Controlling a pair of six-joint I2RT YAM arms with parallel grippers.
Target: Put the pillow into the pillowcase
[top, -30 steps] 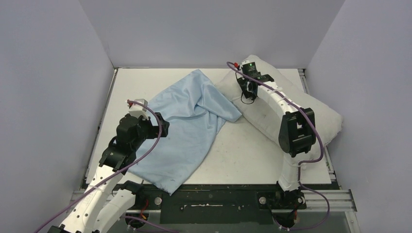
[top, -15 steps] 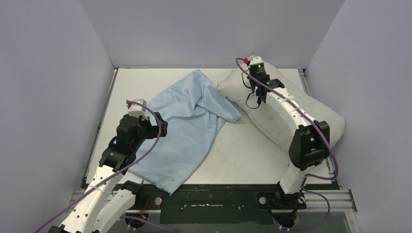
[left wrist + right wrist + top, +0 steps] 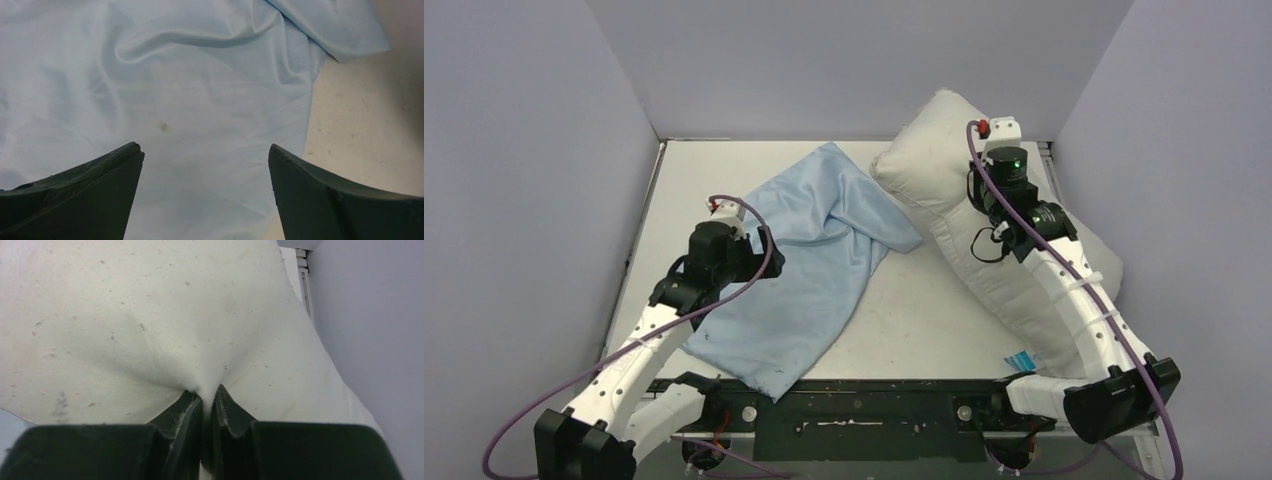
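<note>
The off-white pillow (image 3: pixel 944 190) lies along the right side of the table, its far end lifted up. My right gripper (image 3: pixel 980 196) is shut on a pinch of the pillow's fabric (image 3: pixel 206 388), seen bunched between the jaws in the right wrist view. The light blue pillowcase (image 3: pixel 809 260) lies wrinkled and flat across the table's middle and left; one corner points toward the pillow's left edge. My left gripper (image 3: pixel 764 252) is open and empty, hovering well above the pillowcase (image 3: pixel 200 115), with cloth showing between its fingers (image 3: pixel 100 180).
Grey walls close in the table on the left, back and right. A metal rail (image 3: pixel 1049 160) runs along the right edge by the pillow. Bare table (image 3: pixel 924 310) shows between pillowcase and pillow. A small blue tag (image 3: pixel 1018 359) lies near the front right.
My right gripper has pulled back to the right and up, lifting the pillow's far end with it. My left gripper has moved down a little over the pillowcase.
</note>
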